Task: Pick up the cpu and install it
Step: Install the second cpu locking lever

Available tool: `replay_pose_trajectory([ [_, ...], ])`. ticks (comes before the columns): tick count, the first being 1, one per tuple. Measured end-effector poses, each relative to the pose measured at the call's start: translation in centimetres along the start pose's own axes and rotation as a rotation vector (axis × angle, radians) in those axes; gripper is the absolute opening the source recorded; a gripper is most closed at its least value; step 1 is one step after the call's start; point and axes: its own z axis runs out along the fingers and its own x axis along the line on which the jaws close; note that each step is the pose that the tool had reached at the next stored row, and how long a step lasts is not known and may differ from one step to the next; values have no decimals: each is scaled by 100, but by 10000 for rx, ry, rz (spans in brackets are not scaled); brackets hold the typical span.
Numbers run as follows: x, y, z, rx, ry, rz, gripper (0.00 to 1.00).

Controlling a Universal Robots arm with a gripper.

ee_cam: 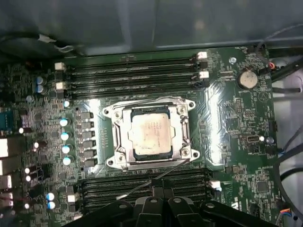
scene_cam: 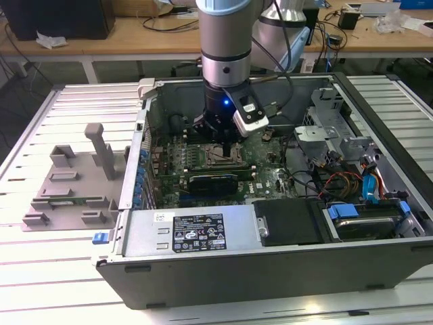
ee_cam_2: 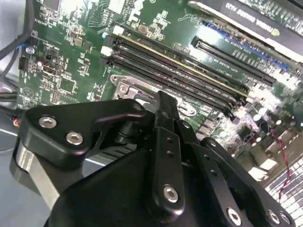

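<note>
An open computer case (scene_cam: 270, 264) lies on its side on a slatted metal table (scene_cam: 40, 264), with the green motherboard (scene_cam: 267, 172) facing up. A single robot arm (scene_cam: 226, 40) reaches straight down into the case from above, and its gripper (scene_cam: 222, 140) hangs just over the processor socket area near the middle of the board.

In the first wrist view, the cpu (ee_cam: 150, 134) — a small square chip with a pale metal top — sits flat inside the silvery socket frame (ee_cam: 185, 127), which surrounds it on all sides. Rows of long black memory slots (ee_cam: 132, 75) run along two opposite sides of the socket. The black linkage of the gripper shows at the edge of this view, apart from the chip and holding nothing that can be seen.

In the second wrist view, the gripper's black metal links (ee_cam_2: 165, 156) fill the foreground, with the memory slots and part of the socket frame behind them. The fingers are closed.

In the exterior view, a long black card (scene_cam: 213, 181) lies on the board just beside the socket. A grey plastic fixture (scene_cam: 71, 183) rests on the table to the exterior view's left of the case.
</note>
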Motion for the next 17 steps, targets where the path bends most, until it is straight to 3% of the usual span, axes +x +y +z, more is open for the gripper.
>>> replay_pose_trajectory([
  [3,9,-3,20,-13,20,-396,11],
  [4,55,-7,38,-17,21,-461,11],
  [17,278,-26,235,-18,23,-483,11],
])
